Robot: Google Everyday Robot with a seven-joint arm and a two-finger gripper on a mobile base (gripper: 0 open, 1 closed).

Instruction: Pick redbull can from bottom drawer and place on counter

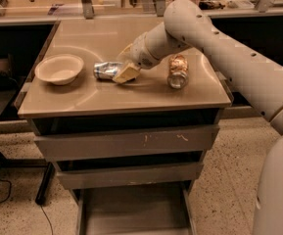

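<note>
One hand (122, 71) reaches low over the counter (131, 98), at the redbull can (104, 70).

One high view, looking down and forward across the drawer cabinet from its front side.

The single camera sits above and in front of the desk (131, 99) and is tilted downward. It is near enough that the desk top fills the middle of the frame. The open bottom drawer (131, 212) is cut by the lower edge, and the wooden bench (58, 6) runs along the top edge, so the view faces that bench. The robot's arm (239, 67) comes in from the right, with its bulk large and close to the lens at the lower right corner. The claw (125, 68) lies near the frame's centre, over the desk, at the redbull can (104, 70).
</note>
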